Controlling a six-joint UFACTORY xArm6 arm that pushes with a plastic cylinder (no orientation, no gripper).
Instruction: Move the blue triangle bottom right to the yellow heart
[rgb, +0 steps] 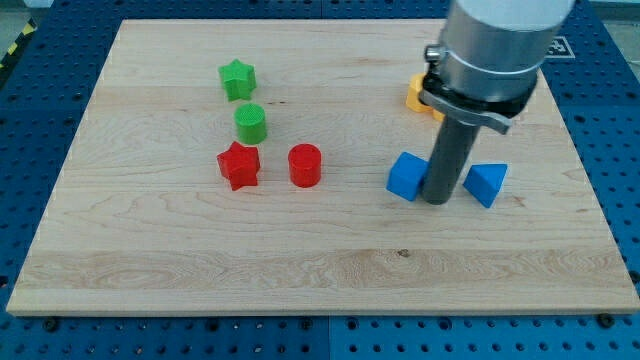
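Observation:
The blue triangle (486, 183) lies at the view's right on the wooden board (200, 260). A blue cube (405, 176) lies to its left. My tip (437, 201) rests on the board between them, close beside the cube and a little apart from the triangle. A yellow block (415, 94) shows above them, mostly hidden behind the arm, so its shape cannot be made out.
A green star (238, 79), a green cylinder (250, 123), a red star (239, 165) and a red cylinder (305, 165) stand in the left middle. The arm's grey body (495, 50) covers the upper right.

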